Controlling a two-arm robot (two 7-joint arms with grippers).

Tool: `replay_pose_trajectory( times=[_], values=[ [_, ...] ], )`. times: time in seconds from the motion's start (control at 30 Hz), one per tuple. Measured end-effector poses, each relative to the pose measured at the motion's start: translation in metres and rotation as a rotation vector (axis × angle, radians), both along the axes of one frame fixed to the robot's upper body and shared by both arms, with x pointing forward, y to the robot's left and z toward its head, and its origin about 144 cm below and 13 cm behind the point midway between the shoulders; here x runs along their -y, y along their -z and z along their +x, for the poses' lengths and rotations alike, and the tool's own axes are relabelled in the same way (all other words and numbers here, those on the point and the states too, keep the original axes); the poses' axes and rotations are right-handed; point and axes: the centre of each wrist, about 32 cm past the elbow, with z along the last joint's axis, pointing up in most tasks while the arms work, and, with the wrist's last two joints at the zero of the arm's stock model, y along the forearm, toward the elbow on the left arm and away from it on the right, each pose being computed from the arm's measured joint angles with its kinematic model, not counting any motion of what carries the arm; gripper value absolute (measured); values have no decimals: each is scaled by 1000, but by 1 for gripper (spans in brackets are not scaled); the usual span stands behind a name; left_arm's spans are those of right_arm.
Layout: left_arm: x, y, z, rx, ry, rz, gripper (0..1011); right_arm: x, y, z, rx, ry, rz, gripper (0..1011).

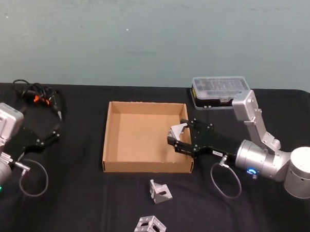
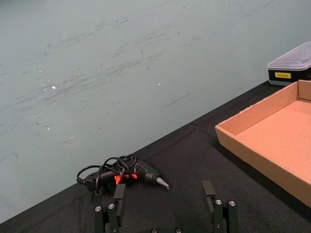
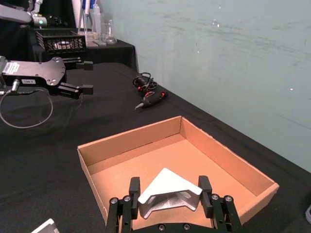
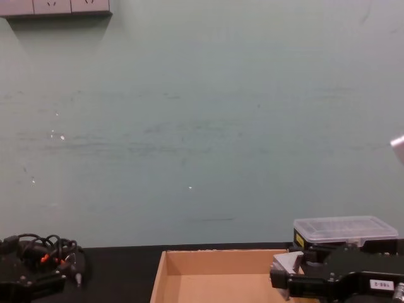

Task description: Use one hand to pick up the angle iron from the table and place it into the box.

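My right gripper [image 1: 176, 135] is shut on a silver angle iron [image 1: 178, 131] and holds it just inside the right wall of the brown cardboard box [image 1: 145, 105]. In the right wrist view the angle iron [image 3: 167, 191] sits clamped between the two fingers [image 3: 134, 187] above the box floor [image 3: 160, 158]. The chest view shows the angle iron [image 4: 288, 261] a little above the box rim [image 4: 208, 254]. My left gripper [image 1: 54, 135] rests open at the left of the black table [image 1: 74, 194], far from the box, with nothing between its fingers [image 2: 119, 193].
Two more angle irons [image 1: 160, 192] [image 1: 150, 226] lie on the table in front of the box. A black case with a clear lid [image 1: 219, 90] stands behind my right arm. A black device with looped cables and orange bits [image 1: 37, 96] lies at the back left.
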Motion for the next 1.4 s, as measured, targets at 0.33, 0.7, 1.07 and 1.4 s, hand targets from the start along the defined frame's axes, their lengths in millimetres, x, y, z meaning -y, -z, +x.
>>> replay_pose_trajectory(
  times=[0.33,0.7,1.07,1.4],
  values=[
    [0,0,0,0,0,0,1000,-7,4,3,-19,5,-9,735],
    [0,0,0,0,0,0,1000,-7,3,3,-18,5,-9,734],
    [0,0,0,0,0,0,1000,-6,3,3,-17,6,-9,734],
    [0,0,0,0,0,0,1000,-6,3,3,-17,6,-8,980]
  ],
)
